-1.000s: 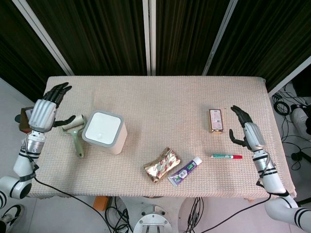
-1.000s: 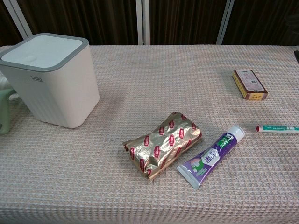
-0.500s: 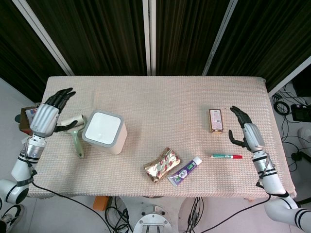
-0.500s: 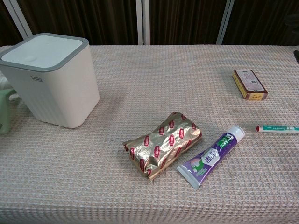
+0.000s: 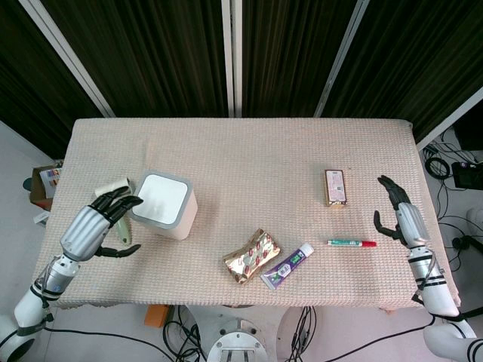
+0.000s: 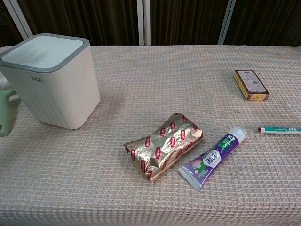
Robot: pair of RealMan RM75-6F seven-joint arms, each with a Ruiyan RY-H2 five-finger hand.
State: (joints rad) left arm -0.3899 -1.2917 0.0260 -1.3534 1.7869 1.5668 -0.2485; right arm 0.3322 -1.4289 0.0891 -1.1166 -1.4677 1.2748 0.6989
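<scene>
A: Nearest the front edge of the worktop, what is by the left hand?

B: It hovers over the green lint roller, hiding part of the handle. The pale roller head shows past the fingertips and some of the handle between fingers and thumb, just beside the white bin. In the chest view a bit of green handle shows left of the bin.

A: Is the hand holding it?

B: No. The fingers are spread and slightly curled, the thumb out to the side, nothing in them. The forearm comes in from the near left corner.

A: Which way does the roller lie?

B: Head toward the back, handle toward the front.

A: And the right hand?

B: Empty too, fingers apart, raised at the right edge. The red-capped pen lies near it, crosswise, cap toward the hand. Farther back is the small brown box, lengthwise front to back.
</scene>
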